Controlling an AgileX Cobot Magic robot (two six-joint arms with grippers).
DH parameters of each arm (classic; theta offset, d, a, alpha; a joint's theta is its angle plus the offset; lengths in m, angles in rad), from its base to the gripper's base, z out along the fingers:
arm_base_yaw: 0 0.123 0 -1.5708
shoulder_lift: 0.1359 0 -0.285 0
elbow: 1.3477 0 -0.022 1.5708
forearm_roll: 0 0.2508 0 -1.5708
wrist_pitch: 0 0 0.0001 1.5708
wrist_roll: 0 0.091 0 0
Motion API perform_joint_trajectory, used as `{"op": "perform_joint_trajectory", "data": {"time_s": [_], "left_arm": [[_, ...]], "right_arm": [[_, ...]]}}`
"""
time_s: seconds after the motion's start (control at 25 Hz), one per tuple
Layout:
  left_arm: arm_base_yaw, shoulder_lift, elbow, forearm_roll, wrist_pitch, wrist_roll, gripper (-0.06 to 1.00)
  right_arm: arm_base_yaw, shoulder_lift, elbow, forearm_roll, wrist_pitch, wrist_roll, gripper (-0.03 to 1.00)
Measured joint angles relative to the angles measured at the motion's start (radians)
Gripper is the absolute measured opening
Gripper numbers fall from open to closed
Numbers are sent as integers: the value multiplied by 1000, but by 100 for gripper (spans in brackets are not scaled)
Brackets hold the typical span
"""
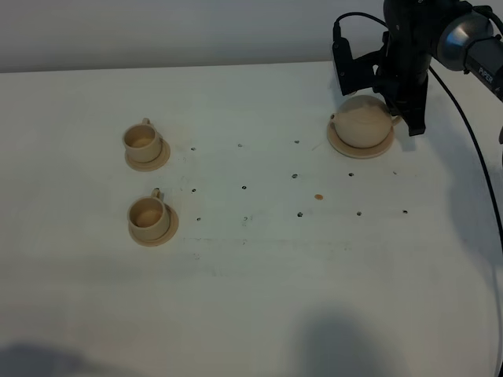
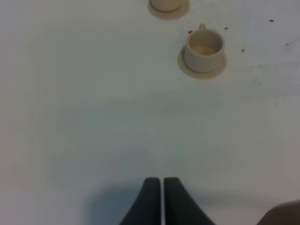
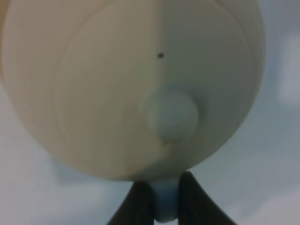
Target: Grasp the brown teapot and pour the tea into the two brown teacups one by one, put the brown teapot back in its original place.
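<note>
**Right pincer pinching the teapot's handle at the far right**

The brown teapot (image 1: 363,120) is sitting at the far right of the surface (image 1: 259,267). It is resting on its round coaster (image 1: 357,149), whose rim is showing around the pot's near side. Its short spout (image 1: 333,118) is pointing left. The right pincer (image 3: 164,183) is standing at the pot's right side and pinching the loop handle (image 3: 165,204). In the right wrist view the pale handle is lying between the two dark fingers (image 3: 140,201), both touching it, with the lid knob (image 3: 171,115) just beyond. A black cable (image 1: 471,149) is hanging from the arm along the right edge.

The far teacup (image 1: 142,140) and the near teacup (image 1: 147,212) are standing on the left of the surface, well apart from the teapot. Each is sitting upright on its own saucer (image 1: 161,155), one cup directly behind the other, with both small handles pointing to the far side.

The left pincer (image 2: 161,187) is hovering over bare surface with its fingers pressed together — only a thin line is showing between them — and is gripping nothing. The cups are lying well beyond its tips.

Rows of small dark dots are marking the surface, and an orange-brown speck (image 1: 318,196) is lying between the cups and the teapot, nearer the teapot.
</note>
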Motion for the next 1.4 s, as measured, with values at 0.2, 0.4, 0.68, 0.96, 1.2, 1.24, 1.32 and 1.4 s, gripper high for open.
{"op": "perform_joint_trajectory", "data": {"time_s": [0.2,0.4,0.68,0.96,1.2,1.24,1.32,1.4], "left_arm": [[0,0,0,0,0,0,-2],[0,0,0,0,0,0,-2],[0,0,0,0,0,0,-2],[0,0,0,0,0,0,-2],[0,0,0,0,0,0,-2],[0,0,0,0,0,0,-2],[0,0,0,0,0,0,-2],[0,0,0,0,0,0,-2]], "right_arm": [[-1,0,0,5,4,0,11],[-3,0,-9,18,28,4,11],[-3,0,-40,89,75,8,11],[-24,0,-41,154,107,27,11],[-58,0,-83,227,119,34,11],[-59,0,-99,230,119,41,11],[-61,0,-128,232,119,55,11],[-61,0,-142,238,118,72,11]]}}
